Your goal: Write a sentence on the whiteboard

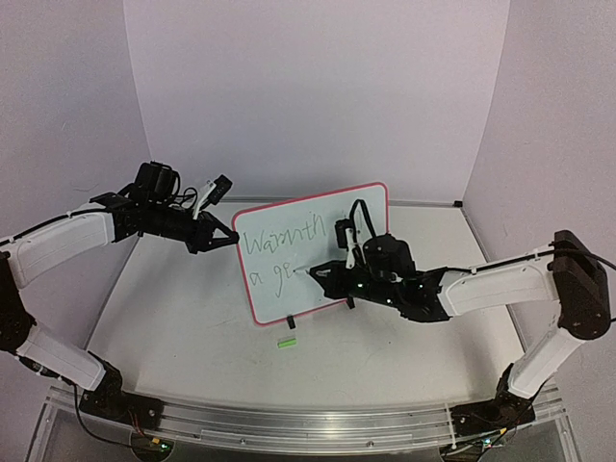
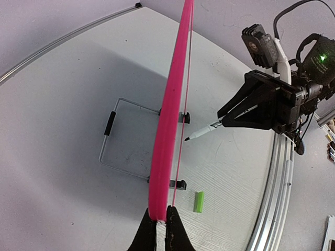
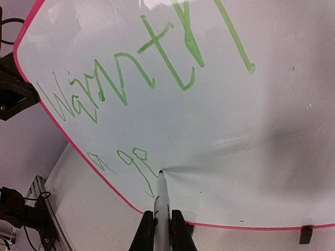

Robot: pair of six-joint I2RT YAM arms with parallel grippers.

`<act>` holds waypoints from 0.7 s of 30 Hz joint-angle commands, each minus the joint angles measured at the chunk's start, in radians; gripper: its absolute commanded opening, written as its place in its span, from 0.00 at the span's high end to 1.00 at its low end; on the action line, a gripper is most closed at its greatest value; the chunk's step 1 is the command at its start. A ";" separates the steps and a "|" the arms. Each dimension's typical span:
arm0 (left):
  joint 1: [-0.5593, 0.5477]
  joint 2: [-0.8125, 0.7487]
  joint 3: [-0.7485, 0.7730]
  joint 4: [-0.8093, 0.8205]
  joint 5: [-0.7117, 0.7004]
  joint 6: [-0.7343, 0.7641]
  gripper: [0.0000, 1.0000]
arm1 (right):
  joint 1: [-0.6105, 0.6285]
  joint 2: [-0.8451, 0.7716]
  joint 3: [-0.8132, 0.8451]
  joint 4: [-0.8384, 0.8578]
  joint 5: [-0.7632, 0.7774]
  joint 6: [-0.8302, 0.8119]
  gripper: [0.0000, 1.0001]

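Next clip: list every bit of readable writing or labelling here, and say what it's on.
"Warmth": green handwriting, top line of the whiteboard; no strokes are visible after it.
"a g": second line, unfinished, ending at the marker tip.
Print on the marker barrel: too small to read.

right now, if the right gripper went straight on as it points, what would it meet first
The whiteboard: the marker held in the right gripper has its tip at the white face, probably touching, beside the unfinished sentence.
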 commanded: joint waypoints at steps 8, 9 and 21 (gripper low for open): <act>-0.034 0.035 -0.008 -0.098 -0.036 0.036 1.00 | -0.068 -0.122 -0.037 -0.006 -0.160 -0.080 1.00; -0.034 0.035 -0.007 -0.099 -0.037 0.036 1.00 | -0.072 -0.117 -0.031 -0.007 -0.174 -0.083 1.00; -0.034 0.038 -0.006 -0.101 -0.039 0.038 1.00 | -0.089 -0.041 0.043 -0.014 -0.202 -0.086 1.00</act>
